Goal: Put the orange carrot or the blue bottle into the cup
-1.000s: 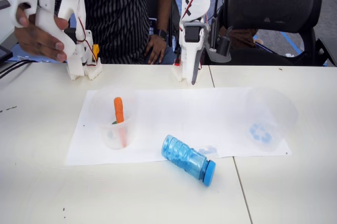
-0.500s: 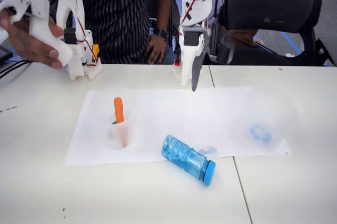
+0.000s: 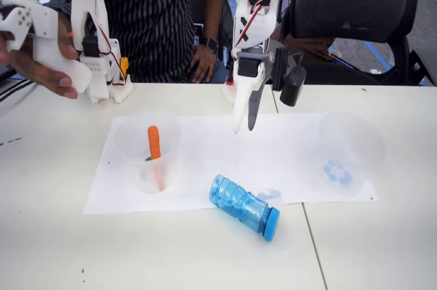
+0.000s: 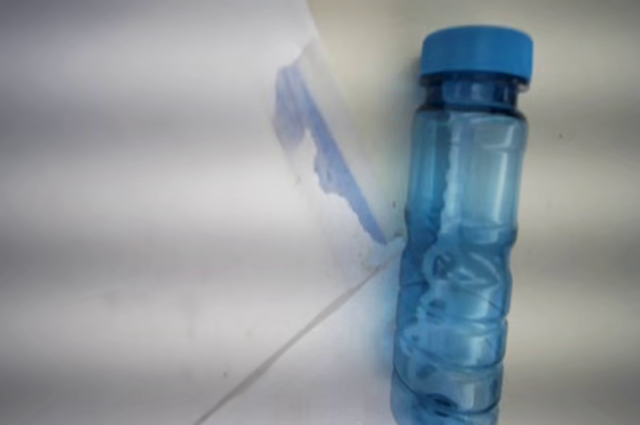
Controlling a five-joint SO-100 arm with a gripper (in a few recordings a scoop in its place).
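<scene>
- Spanning the whole fixed view, the white worktop [image 3: 54, 235] carries sheets of white paper [image 3: 205, 153] under most of the things; bare surface lies in front of and around the bottle, so there is room to come down on it
- the cup [image 3: 345, 153] with the blue arrows mark sits at the right on the paper, well apart from the bottle
- a second clear tumbler [image 3: 147, 157] at the left holds the orange carrot [image 3: 154, 143], standing tilted inside it
- the blue bottle [image 3: 243, 205] lies on its side, long axis slanting from upper left down to its cap at lower right, below and in front of the hand
- the hand [image 3: 244, 125] hangs above the paper, fingers pointing down, narrowly parted and holding nothing, as I judge.
</scene>
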